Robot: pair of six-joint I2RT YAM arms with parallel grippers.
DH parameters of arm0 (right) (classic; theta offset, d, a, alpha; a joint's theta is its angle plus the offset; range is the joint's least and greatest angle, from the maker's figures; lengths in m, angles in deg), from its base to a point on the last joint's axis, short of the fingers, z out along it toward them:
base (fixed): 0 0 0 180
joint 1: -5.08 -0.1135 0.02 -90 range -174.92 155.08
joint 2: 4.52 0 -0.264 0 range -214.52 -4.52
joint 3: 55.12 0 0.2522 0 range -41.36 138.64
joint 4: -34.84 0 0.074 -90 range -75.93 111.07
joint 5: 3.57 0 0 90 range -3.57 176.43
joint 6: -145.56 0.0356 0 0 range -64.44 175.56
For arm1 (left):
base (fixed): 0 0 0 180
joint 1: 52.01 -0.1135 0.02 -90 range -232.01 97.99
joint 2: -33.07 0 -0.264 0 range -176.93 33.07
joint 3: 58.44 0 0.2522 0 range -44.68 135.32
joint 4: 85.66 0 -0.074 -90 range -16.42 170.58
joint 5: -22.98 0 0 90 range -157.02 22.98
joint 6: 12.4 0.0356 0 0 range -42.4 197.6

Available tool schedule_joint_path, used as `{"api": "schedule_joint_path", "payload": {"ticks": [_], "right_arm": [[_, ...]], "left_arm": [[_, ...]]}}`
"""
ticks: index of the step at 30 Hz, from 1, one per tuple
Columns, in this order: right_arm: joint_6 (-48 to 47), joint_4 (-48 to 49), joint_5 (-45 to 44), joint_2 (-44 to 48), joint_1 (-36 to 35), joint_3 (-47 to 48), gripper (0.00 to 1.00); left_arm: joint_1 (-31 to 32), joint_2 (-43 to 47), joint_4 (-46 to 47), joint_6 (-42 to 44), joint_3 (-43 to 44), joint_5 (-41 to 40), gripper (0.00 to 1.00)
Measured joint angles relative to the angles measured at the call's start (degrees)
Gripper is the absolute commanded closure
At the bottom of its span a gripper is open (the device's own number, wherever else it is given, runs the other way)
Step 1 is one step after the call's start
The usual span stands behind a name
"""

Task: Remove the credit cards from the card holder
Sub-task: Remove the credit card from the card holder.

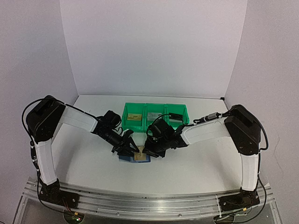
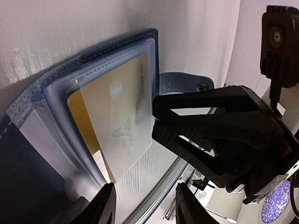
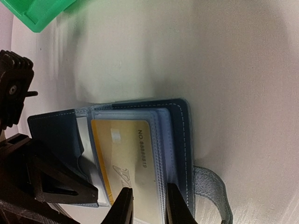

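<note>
— Where's the card holder (image 1: pixel 126 159) lying?

— It's lying open and flat on the bench (image 1: pixel 201 163), near the middle and between the two arms, just in front of the green bins (image 1: pixel 155 114). Its snap strap (image 2: pixel 183 83) is sticking out to one side.

— And the cards?

— I'm seeing one gold card (image 3: pixel 125 149), lying among the see-through sleeves on top of the open holder. There's something tan, something grey and something dark in the bins, but they're too small for me to name.

— What are the right jaws doing?

— They're pointing down at the holder and standing a little apart. Their fingers (image 3: pixel 122 207) are straddling one end of the gold card, and the card is showing in the gap. From the other wrist, their tips are sitting right at the card's edge. Whether they're actually pinching it, I can't tell.

— And the left jaws?

— They're standing open at the holder's other side. One of the fingers (image 2: pixel 103 207) is hanging over the dark blue flap and the other is out over bare bench. Nothing is sitting between them — only bench is showing in the gap.
</note>
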Motion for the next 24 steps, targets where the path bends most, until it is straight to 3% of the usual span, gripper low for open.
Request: {"api": "schedule_joint_path", "payload": {"ticks": [10,15,21,24], "right_arm": [[0.9,1.0,0.6,-0.1,0.1,-0.5,0.79],[1.6,2.9,1.5,-0.1,0.3,-1.4,0.8],[2.9,6.7,3.0,-0.1,0.6,-3.1,0.81],[3.5,7.9,3.5,-0.1,0.7,-3.7,0.81]], "left_arm": [[-1.8,-1.7,0.5,3.0,0.0,-4.0,0.55],[-1.8,-2.7,2.4,4.0,0.1,-3.1,0.62],[-2.1,-4.2,4.8,3.8,0.0,-1.8,0.81],[-2.5,-4.4,5.6,3.4,-0.4,-1.6,0.86]]}}
